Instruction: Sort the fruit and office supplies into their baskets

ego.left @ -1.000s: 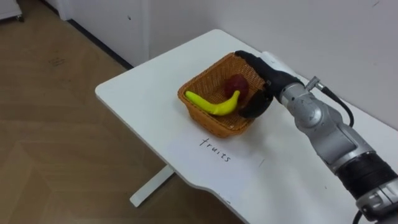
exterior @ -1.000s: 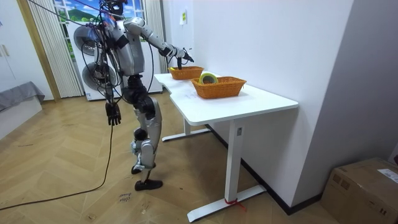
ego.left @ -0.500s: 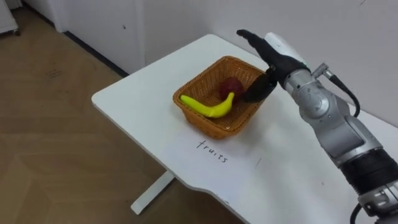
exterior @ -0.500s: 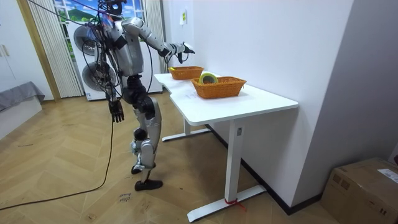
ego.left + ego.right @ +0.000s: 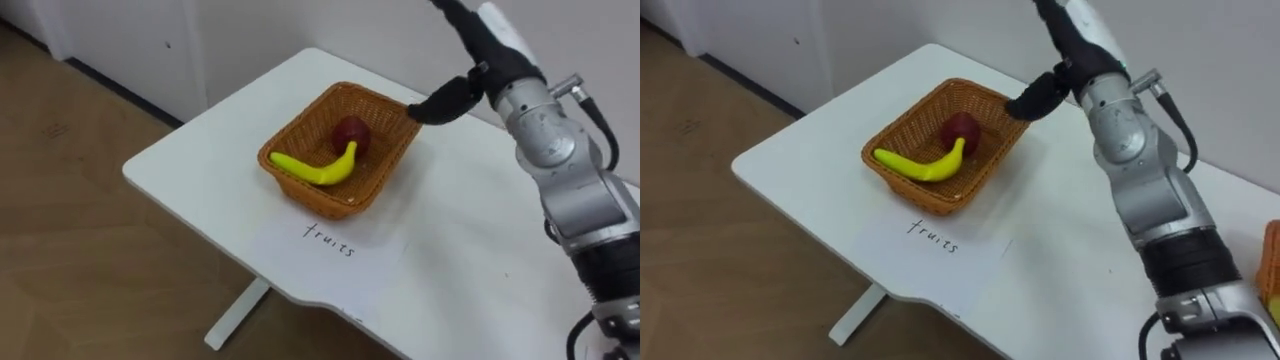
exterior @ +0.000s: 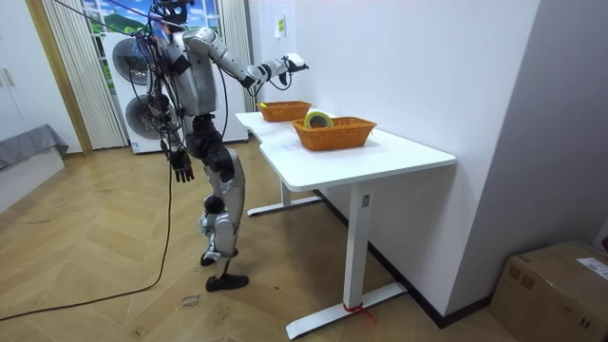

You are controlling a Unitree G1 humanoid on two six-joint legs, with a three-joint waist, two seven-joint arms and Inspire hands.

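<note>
Fruit basket (image 5: 340,200), woven wicker, sits near one end of a white table (image 5: 200,150). A handwritten label (image 5: 330,241) on the tabletop in front of it marks what belongs there. Inside lie one banana (image 5: 310,170) and one dark red fruit (image 5: 350,131), probably an apple, so both look already sorted. The robot's right hand (image 5: 487,50) hovers above the basket's far rim, fingers straight, holding nothing. Its left hand (image 6: 182,169) hangs loose at its side. A second wicker basket (image 6: 334,134) holds one greenish roll (image 6: 318,118), likely tape. Two baskets, two fruits, one roll.
</note>
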